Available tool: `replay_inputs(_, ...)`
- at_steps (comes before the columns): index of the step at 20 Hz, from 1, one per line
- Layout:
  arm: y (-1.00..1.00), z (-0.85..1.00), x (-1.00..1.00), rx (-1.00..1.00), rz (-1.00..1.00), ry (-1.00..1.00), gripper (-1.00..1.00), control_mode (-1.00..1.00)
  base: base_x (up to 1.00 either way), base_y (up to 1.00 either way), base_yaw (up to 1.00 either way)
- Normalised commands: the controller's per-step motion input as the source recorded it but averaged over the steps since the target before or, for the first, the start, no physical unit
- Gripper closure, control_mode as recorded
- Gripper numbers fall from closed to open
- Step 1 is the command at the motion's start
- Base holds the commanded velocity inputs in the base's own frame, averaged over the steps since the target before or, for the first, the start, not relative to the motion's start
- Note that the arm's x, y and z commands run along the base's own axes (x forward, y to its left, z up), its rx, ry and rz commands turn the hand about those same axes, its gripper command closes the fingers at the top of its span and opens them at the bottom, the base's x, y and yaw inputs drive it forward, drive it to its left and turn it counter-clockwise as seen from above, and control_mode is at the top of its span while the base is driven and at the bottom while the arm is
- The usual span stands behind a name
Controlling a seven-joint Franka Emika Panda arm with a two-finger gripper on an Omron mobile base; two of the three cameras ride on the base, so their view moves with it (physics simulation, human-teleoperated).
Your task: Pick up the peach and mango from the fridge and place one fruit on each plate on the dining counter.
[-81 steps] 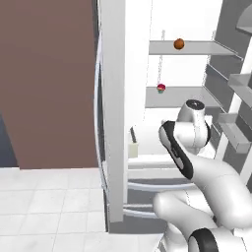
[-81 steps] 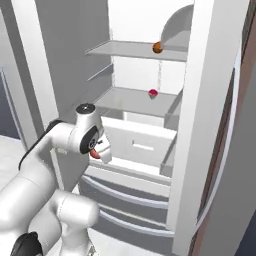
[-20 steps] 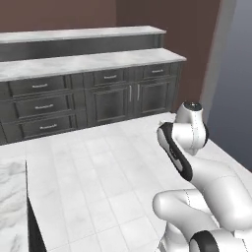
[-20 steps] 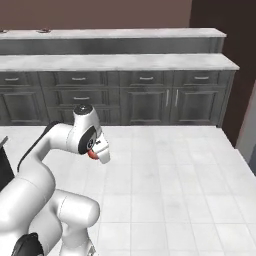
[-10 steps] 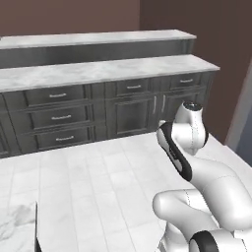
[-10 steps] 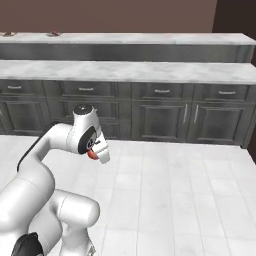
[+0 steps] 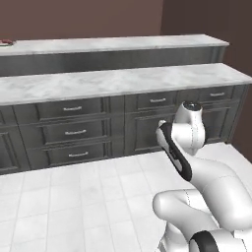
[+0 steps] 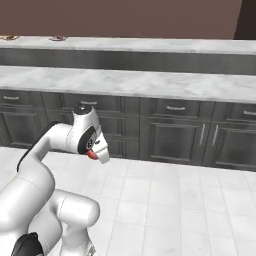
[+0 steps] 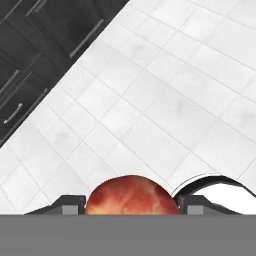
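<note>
The claw (image 9: 131, 206) is clamped on a red-orange mottled fruit (image 9: 131, 195), its two dark fingertips (image 9: 70, 204) pressed against either side of it in the hand view; in the right base view the same fruit shows as a small red spot (image 8: 92, 154) tucked under the white wrist. Whether it is the peach or the mango cannot be told from the colour alone. The arm is folded close to the base, over a white tiled floor (image 9: 165, 95), facing dark wall cabinets (image 7: 74, 133) with a marble top (image 7: 113, 81). At the far left of the raised marble ledge behind them, something small and reddish sits on the slab (image 7: 6, 42); it is too small to say that it is a plate. The step in hand looks like the carry toward the dining table. To do it well, the robot should keep the arm tucked and the grip firm while the base drives, since a round fruit can slip if the fingers loosen or the wrist swings. It should bring the plates clearly into sight before extending the arm, then lower the fruit onto the middle of one plate and let go only once it rests there, so that it does not roll off.
</note>
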Motion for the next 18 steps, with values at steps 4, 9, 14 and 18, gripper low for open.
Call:
replay_inputs(4,0.00,0.00,0.00,0.00,0.00,0.00,1.00,1.00,1.00,0.51,0.11)
replay_inputs(9,0.00,0.00,0.00,0.00,0.00,0.00,1.00,1.00,1.00,0.80,0.02)
replay_inputs(14,0.00,0.00,0.00,0.00,0.00,0.00,1.00,1.00,1.00,0.97,0.00)
replay_inputs(18,0.00,0.00,0.00,0.00,0.00,0.00,1.00,1.00,0.95,1.00,0.00)
